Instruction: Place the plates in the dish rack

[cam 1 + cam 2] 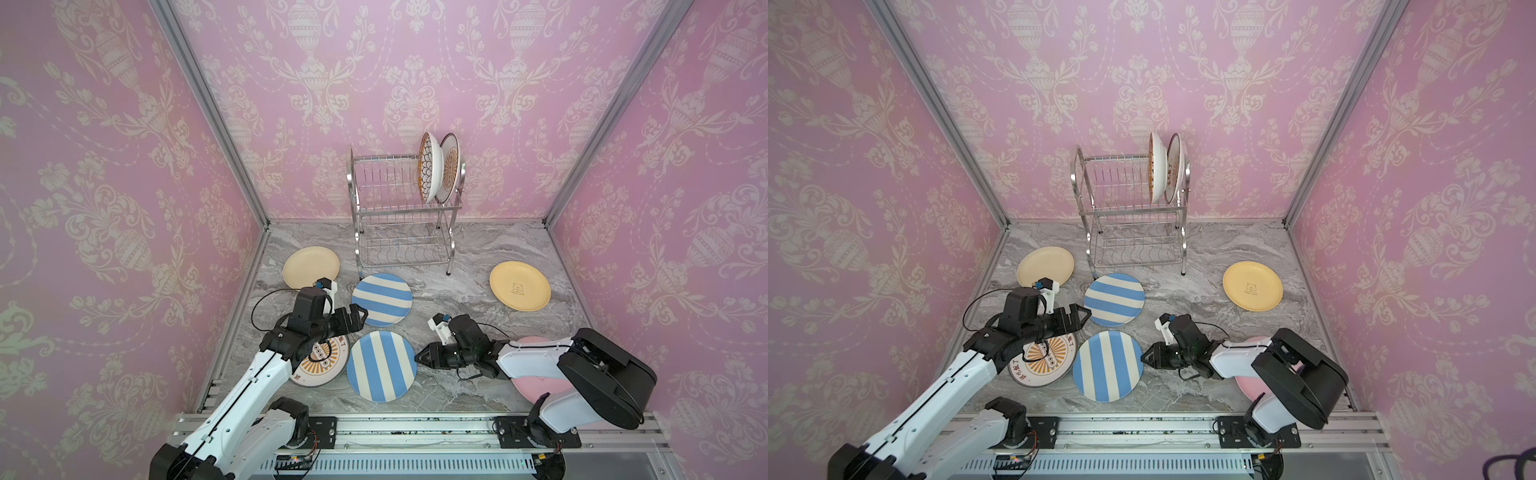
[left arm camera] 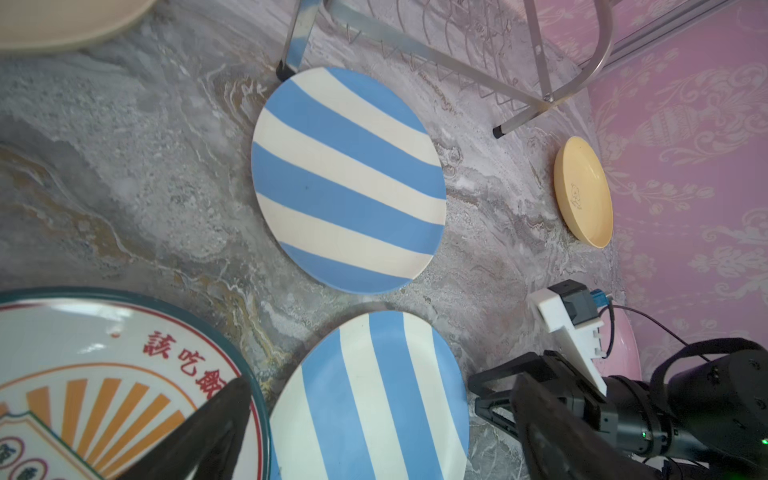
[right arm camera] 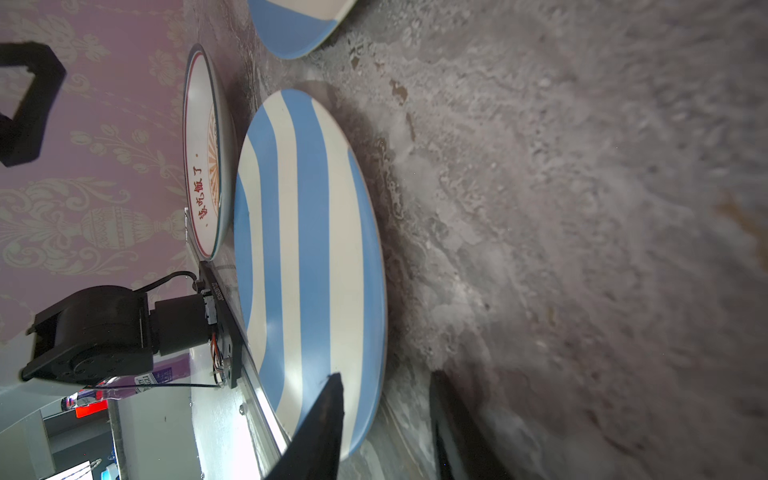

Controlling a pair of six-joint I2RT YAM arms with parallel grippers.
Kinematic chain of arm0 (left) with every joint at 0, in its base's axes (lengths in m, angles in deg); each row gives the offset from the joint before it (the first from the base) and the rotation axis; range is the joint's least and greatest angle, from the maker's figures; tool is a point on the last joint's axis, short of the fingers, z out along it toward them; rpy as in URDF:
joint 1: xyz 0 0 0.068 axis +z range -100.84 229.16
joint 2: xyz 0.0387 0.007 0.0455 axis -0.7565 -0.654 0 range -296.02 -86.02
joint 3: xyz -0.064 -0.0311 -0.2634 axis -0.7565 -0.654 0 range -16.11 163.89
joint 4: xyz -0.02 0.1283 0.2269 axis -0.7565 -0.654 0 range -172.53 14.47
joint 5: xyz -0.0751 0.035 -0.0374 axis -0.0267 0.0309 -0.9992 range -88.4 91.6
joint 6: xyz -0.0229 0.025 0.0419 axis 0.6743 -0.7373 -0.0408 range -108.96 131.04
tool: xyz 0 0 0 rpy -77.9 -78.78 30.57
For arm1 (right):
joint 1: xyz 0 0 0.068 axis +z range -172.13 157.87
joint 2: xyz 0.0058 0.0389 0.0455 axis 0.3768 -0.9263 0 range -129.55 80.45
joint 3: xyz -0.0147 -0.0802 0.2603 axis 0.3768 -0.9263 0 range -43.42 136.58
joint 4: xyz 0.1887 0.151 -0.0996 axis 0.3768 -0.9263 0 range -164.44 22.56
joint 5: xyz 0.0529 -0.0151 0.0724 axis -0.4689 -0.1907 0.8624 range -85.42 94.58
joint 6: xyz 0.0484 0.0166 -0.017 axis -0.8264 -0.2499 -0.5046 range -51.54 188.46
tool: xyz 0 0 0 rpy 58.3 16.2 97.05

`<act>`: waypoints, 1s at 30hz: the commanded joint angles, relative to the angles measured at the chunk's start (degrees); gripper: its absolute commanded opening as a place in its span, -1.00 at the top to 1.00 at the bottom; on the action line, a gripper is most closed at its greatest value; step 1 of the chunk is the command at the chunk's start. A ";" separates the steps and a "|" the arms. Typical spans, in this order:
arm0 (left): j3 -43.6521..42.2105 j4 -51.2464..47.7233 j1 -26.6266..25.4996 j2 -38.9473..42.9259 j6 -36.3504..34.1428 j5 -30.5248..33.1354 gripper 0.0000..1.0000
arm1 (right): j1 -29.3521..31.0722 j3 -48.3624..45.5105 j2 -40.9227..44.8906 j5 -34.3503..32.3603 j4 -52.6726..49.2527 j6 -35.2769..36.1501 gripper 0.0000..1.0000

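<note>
- Picking up the nearer striped plate [image 1: 381, 365] looks to be the step in hand. It lies flat on the bench [image 1: 457, 291] towards the front, and the right jaws are at its right-hand rim.
- In the right wrist view those jaws stand partway open astride that rim. One finger [image 3: 328, 415] is over the plate's face and the other is outside it, low by the bench. I can see a gap on either side of the rim, so to my eye nothing is gripped yet.
- The next move, I'd say, is to close on the rim, tip the plate up onto its edge and carry it to the dish rack [image 1: 386, 157] at the back. A thin rim lying flat on stone gives little to bite on, so the lower finger needs to get properly under it or the plate may slide away.
- The rack already holds two plates upright at the right end of its upper tier, a petal-patterned plate [image 1: 430, 168] and a sunburst plate [image 1: 451, 168]. The slots to their left and the lower tier look free.
- The other plates lie flat on the bench:
  - the farther striped plate [image 1: 381, 299], right by the rack's front leg
  - a second sunburst plate [image 1: 322, 365], just beside the nearer striped one
  - a cream plate [image 1: 309, 266]
  - a yellow plate [image 1: 519, 286]
  - a pink plate [image 1: 534, 390], mostly hidden under the right arm [image 1: 528, 359]
- The left jaws hang wide open and empty, above the gap between the second sunburst plate and the farther striped plate.
</note>
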 commanded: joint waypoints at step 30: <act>-4.23 -18.64 -26.16 -0.26 22.06 9.07 -0.99 | 3.06 -2.65 -1.21 -5.68 -5.48 0.42 0.16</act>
